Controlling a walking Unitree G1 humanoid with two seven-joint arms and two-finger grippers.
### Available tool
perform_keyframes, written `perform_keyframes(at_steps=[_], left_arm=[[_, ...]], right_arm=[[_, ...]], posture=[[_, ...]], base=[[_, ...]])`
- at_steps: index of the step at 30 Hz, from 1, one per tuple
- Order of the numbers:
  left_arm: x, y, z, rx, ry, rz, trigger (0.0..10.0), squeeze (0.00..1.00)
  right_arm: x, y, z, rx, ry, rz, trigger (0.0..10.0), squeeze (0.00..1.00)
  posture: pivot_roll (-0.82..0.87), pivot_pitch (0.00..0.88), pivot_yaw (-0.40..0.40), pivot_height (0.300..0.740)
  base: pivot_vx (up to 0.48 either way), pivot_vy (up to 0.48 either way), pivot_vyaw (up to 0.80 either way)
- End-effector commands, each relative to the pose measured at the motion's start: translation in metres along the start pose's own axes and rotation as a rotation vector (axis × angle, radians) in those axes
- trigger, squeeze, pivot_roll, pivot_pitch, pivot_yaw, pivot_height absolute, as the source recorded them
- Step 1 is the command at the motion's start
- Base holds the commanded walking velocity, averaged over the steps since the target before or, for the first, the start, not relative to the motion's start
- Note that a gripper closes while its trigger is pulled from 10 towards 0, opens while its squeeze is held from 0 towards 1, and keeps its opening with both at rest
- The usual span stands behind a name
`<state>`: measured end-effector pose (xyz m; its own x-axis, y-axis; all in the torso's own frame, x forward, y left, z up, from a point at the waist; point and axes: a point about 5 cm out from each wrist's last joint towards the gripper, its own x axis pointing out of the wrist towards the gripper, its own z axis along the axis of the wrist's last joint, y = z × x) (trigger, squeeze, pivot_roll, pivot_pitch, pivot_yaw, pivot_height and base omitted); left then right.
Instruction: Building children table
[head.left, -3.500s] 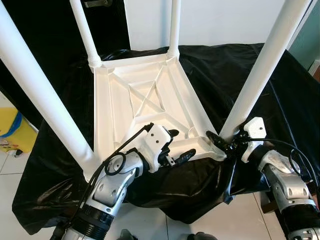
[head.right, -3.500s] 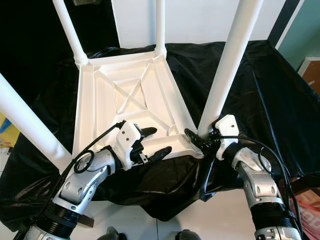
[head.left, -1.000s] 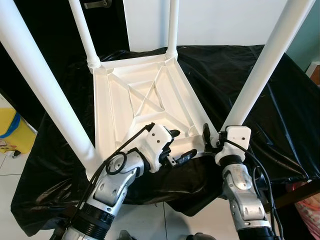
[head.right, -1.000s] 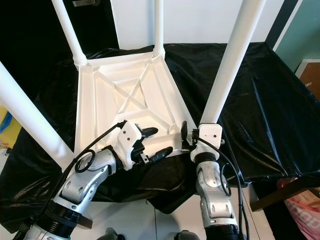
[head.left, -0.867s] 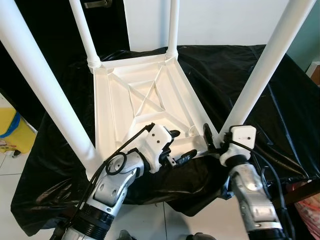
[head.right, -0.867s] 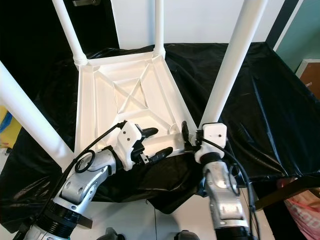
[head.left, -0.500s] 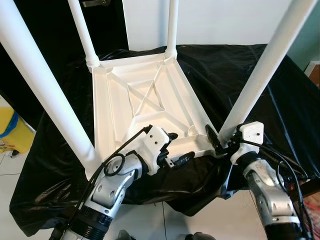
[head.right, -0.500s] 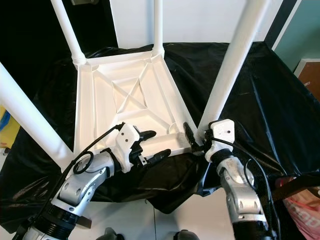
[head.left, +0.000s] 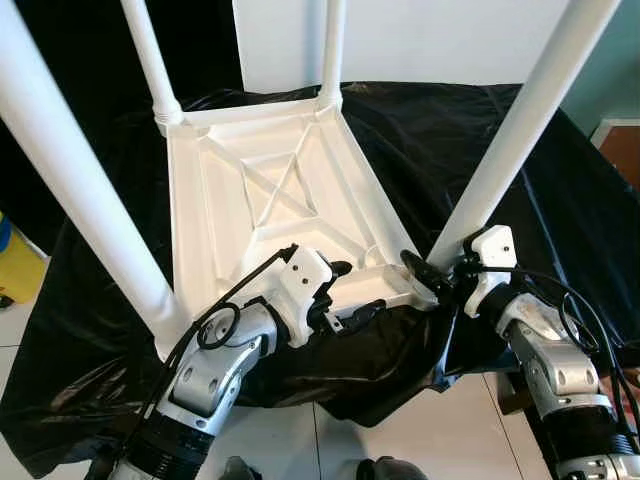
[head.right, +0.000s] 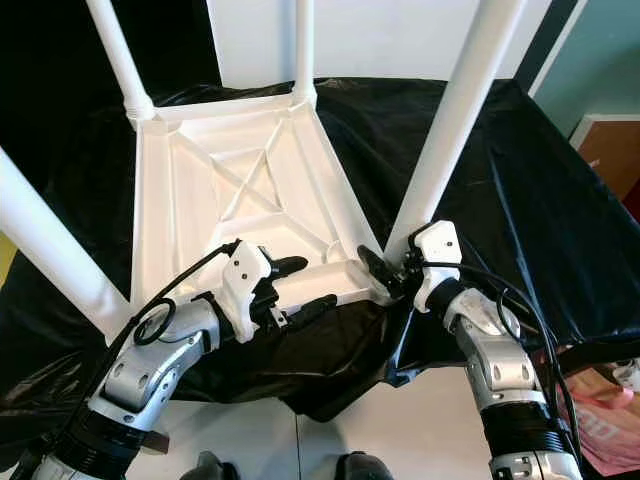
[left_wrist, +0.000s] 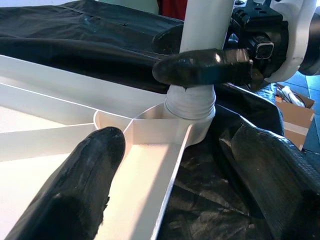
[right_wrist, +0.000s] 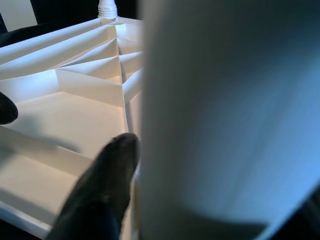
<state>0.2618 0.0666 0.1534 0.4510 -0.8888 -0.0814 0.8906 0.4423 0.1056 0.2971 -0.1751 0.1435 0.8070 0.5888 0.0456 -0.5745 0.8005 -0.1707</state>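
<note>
A white children's table (head.left: 270, 190) lies upside down on a black sheet, its four legs pointing up. My left gripper (head.left: 358, 288) is open astride the table's near rim (left_wrist: 170, 165). One finger (left_wrist: 95, 165) is inside the frame and the other is outside over the sheet. My right gripper (head.left: 435, 270) is shut on the base of the near right leg (head.left: 510, 140). One black finger (left_wrist: 200, 67) lies across the leg just above its threaded collar. In the right wrist view the leg (right_wrist: 225, 115) is pressed close beside a finger (right_wrist: 107, 175).
The black sheet (head.left: 560, 200) covers the low surface and hangs over its front edge onto white floor tiles (head.left: 420, 440). A yellow bin (head.left: 15, 270) stands at the left. A brown box (head.left: 622, 150) and a teal wall are at the right.
My right forearm has swung to the right, with the wrist turning around the leg's base while the gripper stays there. The left gripper holds its place. The camera shifted slightly.
</note>
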Motion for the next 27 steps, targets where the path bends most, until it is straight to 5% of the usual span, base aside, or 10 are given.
perform_keyframes(at_steps=[1, 5, 6, 7, 8, 19, 27], left_arm=[[0.000, -0.008, 0.004, 0.000, -0.012, -0.079, 10.0, 0.00], [0.001, -0.007, 0.007, 0.003, -0.022, -0.063, 10.0, 0.00], [0.000, -0.007, 0.007, 0.004, -0.022, -0.058, 10.0, 0.00], [0.000, -0.007, 0.007, 0.004, -0.022, -0.058, 10.0, 0.00], [0.000, -0.006, 0.007, 0.005, -0.022, -0.055, 10.0, 0.00], [-0.001, -0.002, 0.008, 0.017, -0.012, -0.034, 10.0, 0.00], [0.006, -0.001, 0.009, 0.029, -0.009, -0.071, 10.0, 0.00]], right_arm=[[0.008, 0.009, -0.009, 0.008, 0.052, 0.090, 0.0, 0.00], [0.013, 0.008, -0.011, 0.011, 0.052, 0.116, 0.0, 0.00], [0.014, 0.010, -0.011, 0.018, 0.052, 0.116, 1.6, 0.00], [0.014, 0.010, -0.011, 0.018, 0.052, 0.116, 1.6, 0.00], [0.015, 0.010, -0.012, 0.023, 0.052, 0.114, 10.0, 0.00], [0.015, 0.013, -0.017, 0.060, 0.030, -0.017, 10.0, 0.00], [-0.001, 0.016, -0.024, 0.076, 0.005, -0.281, 10.0, 0.00]], posture=[[-0.05, 0.110, -0.081, 0.740], [-0.04, 0.110, -0.088, 0.740], [-0.04, 0.109, -0.090, 0.740], [-0.04, 0.109, -0.090, 0.740], [-0.04, 0.109, -0.090, 0.740], [-0.04, 0.101, -0.065, 0.740], [-0.09, 0.089, -0.009, 0.740]], base=[[0.000, 0.000, 0.00], [0.000, 0.000, 0.00], [0.000, 0.000, 0.00], [0.000, 0.000, 0.00], [0.000, 0.000, 0.00], [0.000, 0.000, 0.00], [0.000, 0.000, 0.00]])
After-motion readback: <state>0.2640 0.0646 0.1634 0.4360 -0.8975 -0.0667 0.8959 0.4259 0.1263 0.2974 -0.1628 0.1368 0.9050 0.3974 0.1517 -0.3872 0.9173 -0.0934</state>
